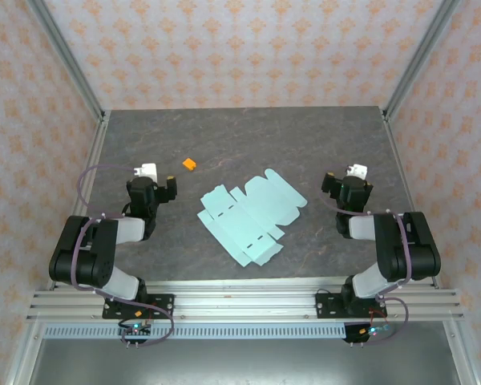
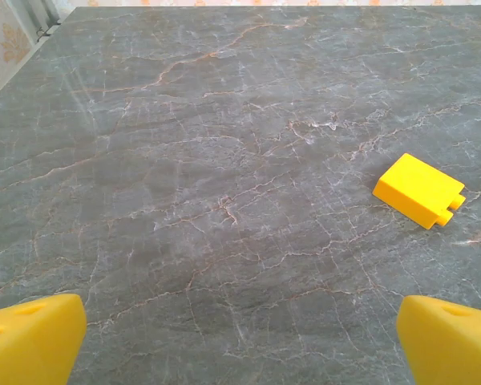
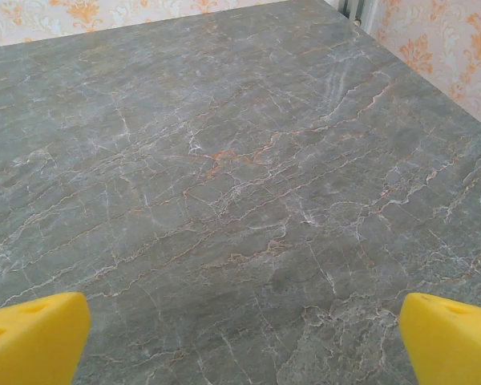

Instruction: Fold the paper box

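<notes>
The paper box [image 1: 251, 216] is a pale mint-green die-cut sheet, lying flat and unfolded in the middle of the table, with flaps and slots along its edges. My left gripper [image 1: 151, 178] rests to its left, apart from it, and its yellow fingertips [image 2: 34, 337] stand wide open over bare tabletop. My right gripper [image 1: 349, 178] rests to the right of the sheet, also apart. Its yellow fingertips [image 3: 449, 337] are spread wide with nothing between them.
A tiny orange block [image 1: 190, 164] [image 2: 419, 191] lies behind the sheet's left end, ahead and to the right of the left gripper. The dark marbled table [image 1: 248, 136] is bordered by metal rails and patterned walls.
</notes>
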`<state>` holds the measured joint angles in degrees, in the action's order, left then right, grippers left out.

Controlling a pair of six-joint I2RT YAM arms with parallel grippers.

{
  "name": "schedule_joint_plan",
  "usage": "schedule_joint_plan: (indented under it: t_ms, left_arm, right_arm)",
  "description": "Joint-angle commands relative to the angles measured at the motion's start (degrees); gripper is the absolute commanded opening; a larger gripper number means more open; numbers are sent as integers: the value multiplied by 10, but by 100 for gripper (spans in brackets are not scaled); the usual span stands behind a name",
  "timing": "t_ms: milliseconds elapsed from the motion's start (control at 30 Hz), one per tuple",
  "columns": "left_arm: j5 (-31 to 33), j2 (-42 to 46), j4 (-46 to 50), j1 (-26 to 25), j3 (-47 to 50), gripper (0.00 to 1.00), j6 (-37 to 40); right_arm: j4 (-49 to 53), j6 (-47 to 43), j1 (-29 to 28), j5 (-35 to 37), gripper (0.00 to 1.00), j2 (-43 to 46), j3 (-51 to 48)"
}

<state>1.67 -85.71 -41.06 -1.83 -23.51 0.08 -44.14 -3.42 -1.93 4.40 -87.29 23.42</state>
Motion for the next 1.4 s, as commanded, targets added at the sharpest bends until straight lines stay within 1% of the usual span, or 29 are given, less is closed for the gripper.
schedule_joint_plan:
  t_ms: [0,867,933,967,1033,1100,1167,1233,1300,1333,1367]
  left_arm:
    - [-4,0,-11,4,-11,100,8]
    - [-5,0,-11,4,-11,100,8]
    - [1,4,-2,4,-15,100,6]
    - [6,15,26,4,-28,100,4]
    - [15,49,133,5,-69,100,-1]
    - [34,78,215,5,-102,100,-5]
    - [56,110,261,5,-114,100,-36]
    - [61,143,316,5,-134,100,-78]
    - [42,172,376,4,-163,100,-136]
    - [26,179,398,4,-174,100,-170]
    - [-11,183,415,4,-186,100,-206]
  right_arm:
    - [1,8,0,-9,99,2,7]
    - [1,8,0,-10,99,3,7]
    - [11,12,0,1,99,10,10]
    - [25,17,0,10,99,19,14]
    - [66,28,0,41,99,51,22]
    - [151,62,0,100,99,99,43]
    - [209,104,0,152,99,145,55]
    - [254,149,-1,197,99,191,59]
    - [355,204,0,228,99,251,85]
    - [400,232,0,225,99,268,101]
    - [441,254,0,198,99,287,115]
